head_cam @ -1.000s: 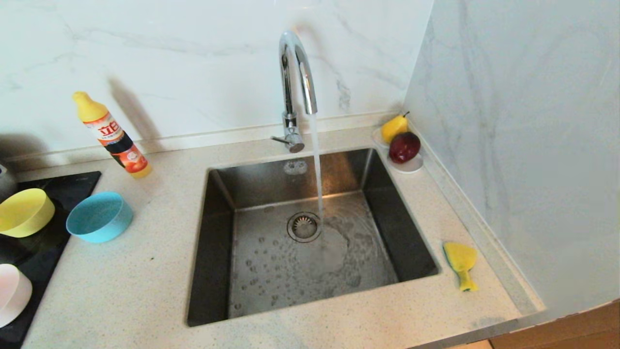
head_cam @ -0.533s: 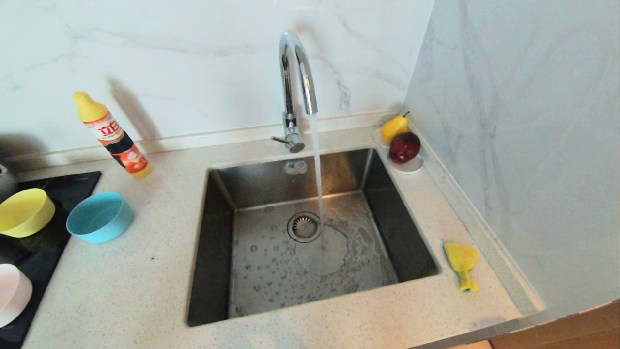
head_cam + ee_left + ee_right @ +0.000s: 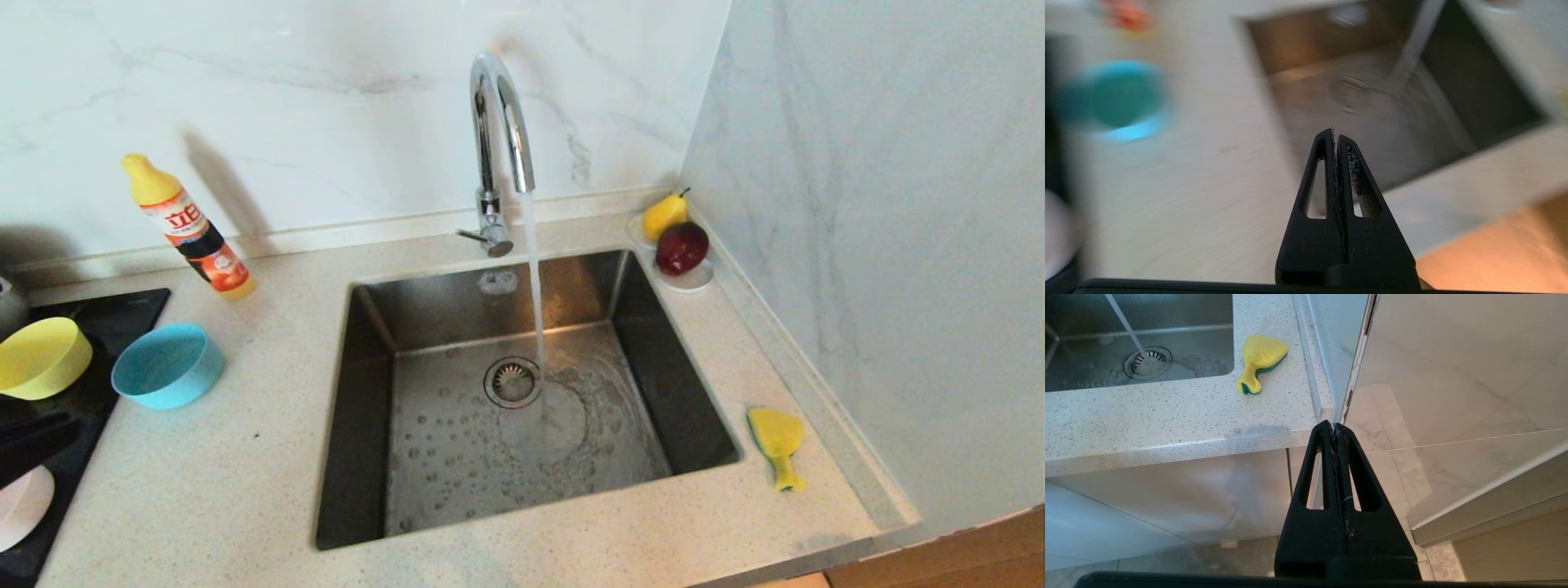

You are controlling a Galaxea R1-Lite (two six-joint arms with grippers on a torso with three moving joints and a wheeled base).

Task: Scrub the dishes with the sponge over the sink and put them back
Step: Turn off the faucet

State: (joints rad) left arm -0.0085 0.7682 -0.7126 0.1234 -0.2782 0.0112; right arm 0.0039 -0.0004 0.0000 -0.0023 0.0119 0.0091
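Three dishes stand left of the sink (image 3: 359, 425): a yellow bowl (image 3: 41, 358), a light blue bowl (image 3: 167, 365) and a pale pink bowl (image 3: 20, 506) at the picture's edge. My left gripper (image 3: 65, 430) pokes in from the far left, above the pink bowl, shut and holding nothing. Its wrist view shows the shut tips (image 3: 1336, 134) in front of the left part of the sink (image 3: 1474, 81). The yellow-green sponge (image 3: 775, 441) lies on the counter right of the sink. My right gripper (image 3: 1333, 424) hangs shut above the counter's front edge, near the sponge (image 3: 1261, 359).
The chrome tap (image 3: 498, 122) runs water into the basin near the drain (image 3: 513, 381). A detergent bottle (image 3: 189, 229) stands at the back left. A white saucer (image 3: 694, 282) with a pear and a red fruit sits at the back right. A marble wall (image 3: 882, 245) closes the right side. A black hob (image 3: 122, 314) lies under the yellow and pink bowls.
My left arm has risen into the head view at the far left and now covers part of the pink bowl. The right arm, bowls and sponge have not moved.
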